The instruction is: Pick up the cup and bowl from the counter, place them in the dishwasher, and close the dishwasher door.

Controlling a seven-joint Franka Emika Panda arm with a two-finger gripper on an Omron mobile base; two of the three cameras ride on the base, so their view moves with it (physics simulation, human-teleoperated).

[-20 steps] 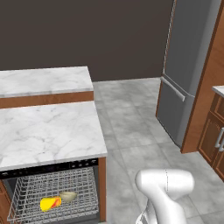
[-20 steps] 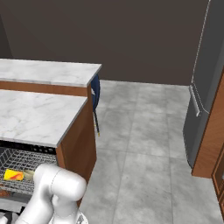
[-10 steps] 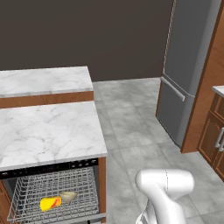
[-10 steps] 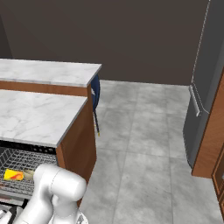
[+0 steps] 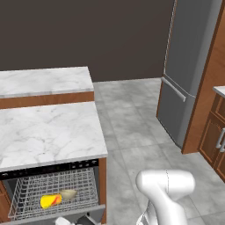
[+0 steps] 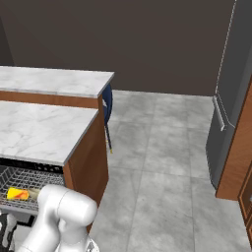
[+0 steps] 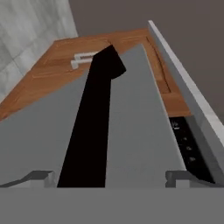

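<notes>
Fingertips [image 7: 37, 178] of my gripper [image 7: 109, 180] stand wide apart, empty, over the flat grey dishwasher door [image 7: 131, 131] and its black bar handle [image 7: 89, 131]. Yellow cup [image 5: 50, 201] and olive-tan bowl [image 5: 68, 193] lie touching in the grey wire rack [image 5: 26, 193] under the veined marble counter [image 5: 48, 132].

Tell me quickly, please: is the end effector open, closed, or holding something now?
End effector: open, holding nothing; its fingertips stand wide apart against the dishwasher door, either side of the black handle.
</notes>
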